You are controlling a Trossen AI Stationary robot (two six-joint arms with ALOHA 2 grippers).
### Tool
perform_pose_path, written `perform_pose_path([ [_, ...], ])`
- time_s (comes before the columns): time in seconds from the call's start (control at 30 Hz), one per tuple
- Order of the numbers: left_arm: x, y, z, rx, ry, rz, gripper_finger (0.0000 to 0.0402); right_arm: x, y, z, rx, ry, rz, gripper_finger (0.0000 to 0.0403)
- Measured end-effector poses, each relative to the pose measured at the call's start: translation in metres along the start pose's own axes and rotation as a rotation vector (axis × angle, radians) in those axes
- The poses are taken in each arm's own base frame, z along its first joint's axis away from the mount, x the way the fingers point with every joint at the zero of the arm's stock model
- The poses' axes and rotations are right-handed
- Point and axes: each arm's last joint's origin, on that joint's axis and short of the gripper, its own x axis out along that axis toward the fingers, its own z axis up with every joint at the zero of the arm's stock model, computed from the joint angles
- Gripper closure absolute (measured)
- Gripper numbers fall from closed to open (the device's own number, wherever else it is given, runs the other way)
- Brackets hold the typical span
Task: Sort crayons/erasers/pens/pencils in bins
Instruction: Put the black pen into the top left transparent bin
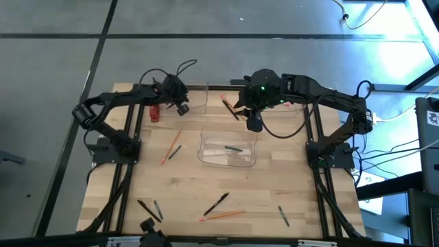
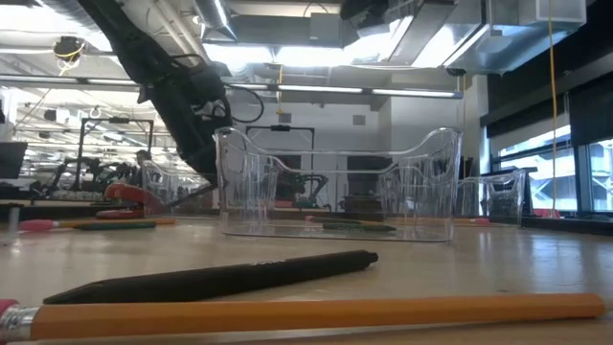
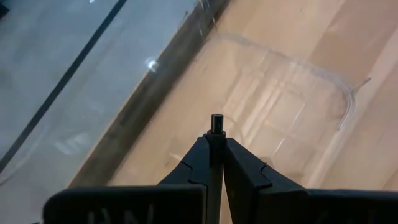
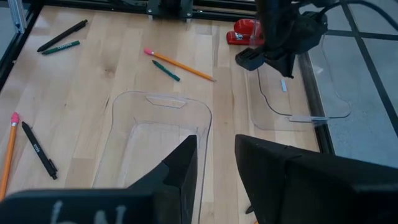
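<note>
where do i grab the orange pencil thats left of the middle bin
Grip the pencil on its bare shaft toward the plain end, coming straight down with the fingers across it. It lies flat and diagonal on the table, and a green pen lies close beside the pink-eraser half, so that half is crowded.

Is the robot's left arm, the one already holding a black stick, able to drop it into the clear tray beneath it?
Probably yes. The left gripper is shut on a pen and hangs above the far bin, whose top is open, with nothing between them.
</note>
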Motion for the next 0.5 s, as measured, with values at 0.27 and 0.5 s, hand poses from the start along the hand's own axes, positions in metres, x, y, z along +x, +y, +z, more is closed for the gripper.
perform_pose_path([
  [0.27, 0.0025, 0.0, -0.001, 0.011, 0.012, 0.013, 0.0374, 0.0002, 0.0001, 0.0, 0.0, 0.0, 0.0, 0.0291],
  [0.5, 0.0026, -0.0004, -0.001, 0.024, 0.01, 0.002, 0.0341, 0.0002, 0.0001, 0.0, 0.0, 0.0, 0.0, 0.0291],
])
